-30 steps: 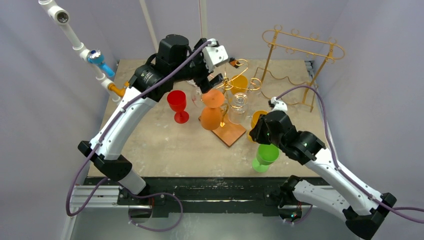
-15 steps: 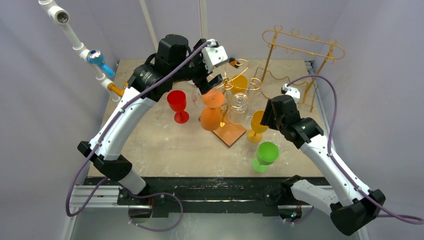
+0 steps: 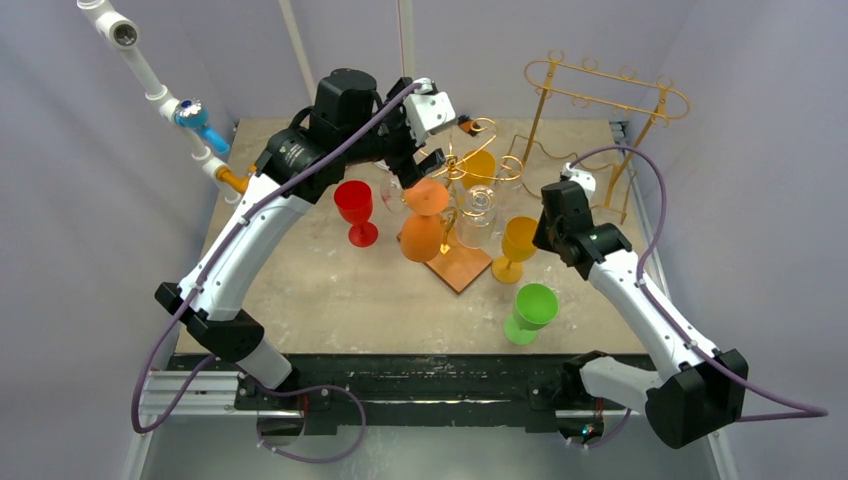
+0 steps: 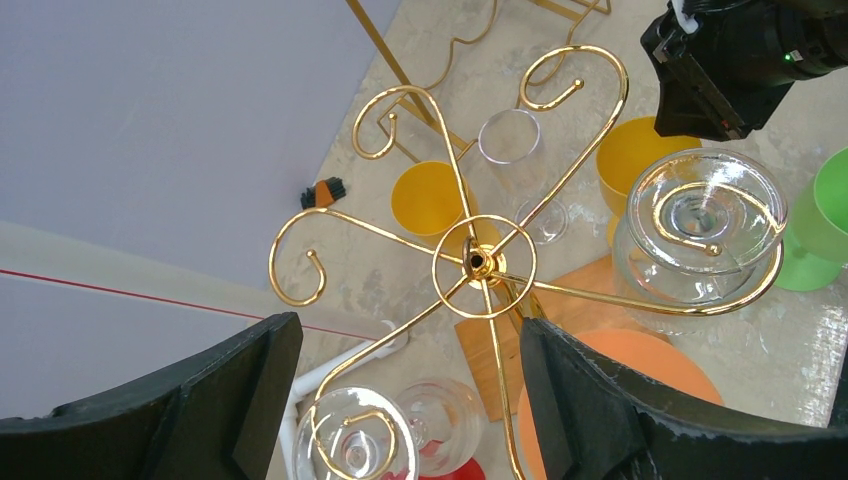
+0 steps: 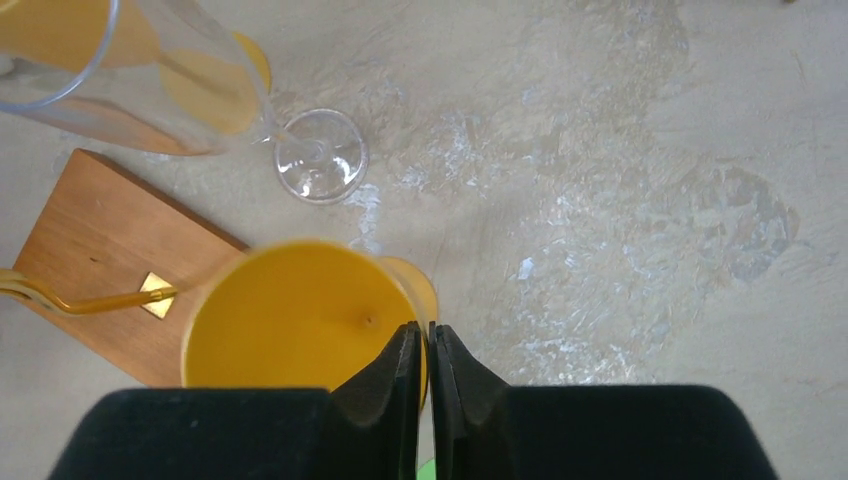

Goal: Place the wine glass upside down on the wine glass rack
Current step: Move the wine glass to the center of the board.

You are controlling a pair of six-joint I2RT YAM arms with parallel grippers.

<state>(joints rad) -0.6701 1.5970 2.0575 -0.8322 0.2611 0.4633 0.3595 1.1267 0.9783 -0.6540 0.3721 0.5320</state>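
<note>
Seemingly, right gripper (image 5: 428,335) on yellow glass (image 5: 290,320) rim.

The top view looks down across the whole worktop (image 3: 330,290). Both wrist views look down closely, sharing the yellow wine glass (image 5: 290,320).

R arm (image 3: 630,290) swung back + right, off green glass (image 3: 535,303); elbow pulled in, base link turned outward. R gripper (image 5: 428,340), earlier over yellow glass (image 3: 518,240) and hiding it, now at its right side; bowl + foot fully seen from top. Fingertips now pinching rim.
</note>
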